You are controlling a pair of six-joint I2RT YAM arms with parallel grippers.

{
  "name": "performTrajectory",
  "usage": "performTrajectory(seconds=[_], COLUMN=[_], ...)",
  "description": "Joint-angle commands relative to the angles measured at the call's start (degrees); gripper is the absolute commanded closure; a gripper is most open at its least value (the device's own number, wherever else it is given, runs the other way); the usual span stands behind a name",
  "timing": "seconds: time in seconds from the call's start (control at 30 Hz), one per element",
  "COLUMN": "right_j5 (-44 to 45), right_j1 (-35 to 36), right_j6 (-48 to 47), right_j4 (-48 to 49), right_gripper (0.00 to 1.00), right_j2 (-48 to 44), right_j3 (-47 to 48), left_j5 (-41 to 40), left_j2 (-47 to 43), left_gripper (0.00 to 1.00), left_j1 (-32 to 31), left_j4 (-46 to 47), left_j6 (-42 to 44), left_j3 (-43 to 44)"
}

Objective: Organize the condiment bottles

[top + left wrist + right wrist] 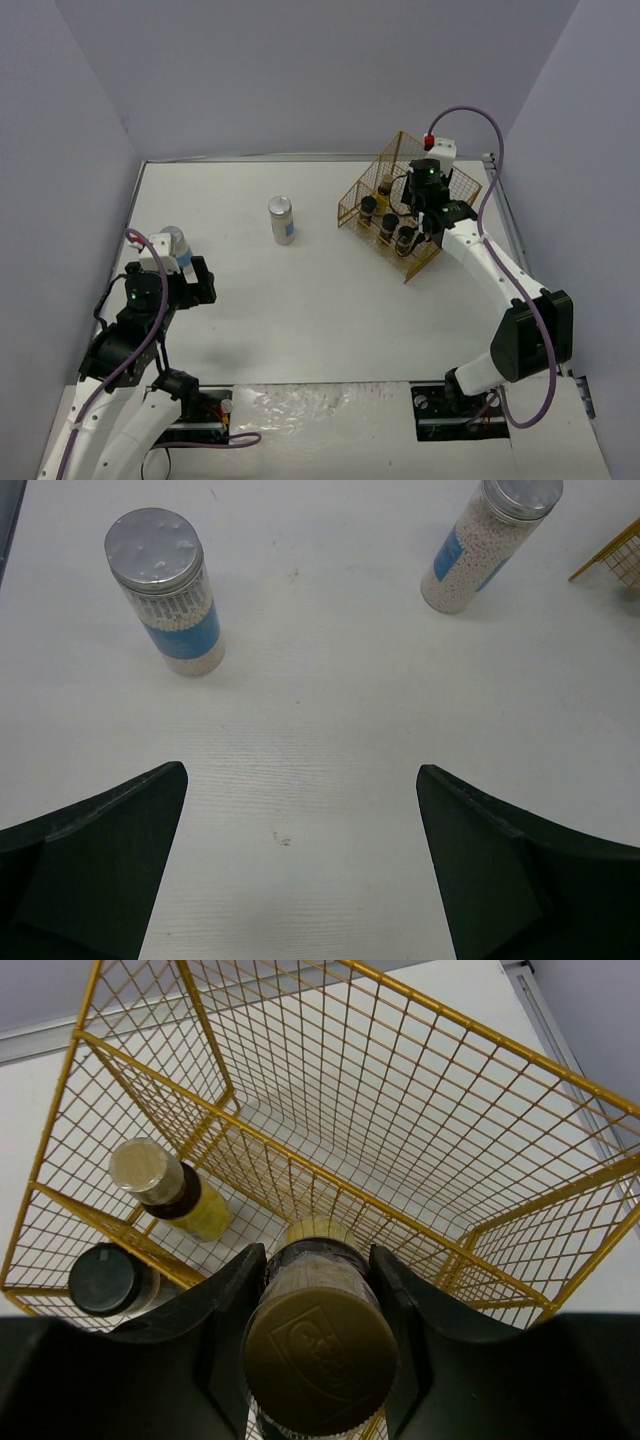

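Observation:
Two pale silver-lidded jars with blue labels stand on the table: one point(176, 243) by my left arm and one point(282, 220) mid-table. They also show in the left wrist view, the near jar point(165, 595) and the far jar point(490, 540). My left gripper point(300, 860) is open and empty, short of both; it also shows in the top view point(198, 282). My right gripper point(318, 1260) is shut on a slim yellow bottle point(320, 1355) with an olive cap, held over the gold wire basket point(420, 1090). In the basket stand another slim yellow bottle point(170, 1190) and three black-capped jars point(390, 222).
The gold wire basket point(362, 190) stands at the back right, with my right gripper point(432, 212) over it. Its corner shows in the left wrist view point(615, 560). Grey walls enclose the table on the left, back and right.

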Motion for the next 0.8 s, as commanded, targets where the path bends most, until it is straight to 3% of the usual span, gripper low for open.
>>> performTrajectory(seconds=[0.0,0.5,0.63,0.67,0.77], right_j5=[1.20,0.42,-0.01,-0.05,-0.67], right_j1=[-0.99,-1.73,-1.91,-1.91,-1.99], right_j6=[3.16,8.78,9.98,10.24,10.87], right_j4=[5.42,5.05,4.68,4.59,4.05], right_gripper=[1.00,1.00,0.71,0.69,0.51], right_j2=[1.73,11.21,12.41,12.59,12.83], right_j3=[2.71,2.49,2.91,2.85,2.93], left_j5=[0.56,0.73,0.73,0.75,0.98], left_j2=[0.54,0.60,0.78,0.81,1.21], left_gripper=[0.03,0.03,0.03,0.03,0.03], left_j1=[0.42,0.53,0.61,0.62,0.78], left_j4=[3.57,3.54,3.63,3.64,3.72], left_j6=[0.20,0.20,0.20,0.20,0.20], left_j3=[1.44,1.37,1.37,1.37,1.37])
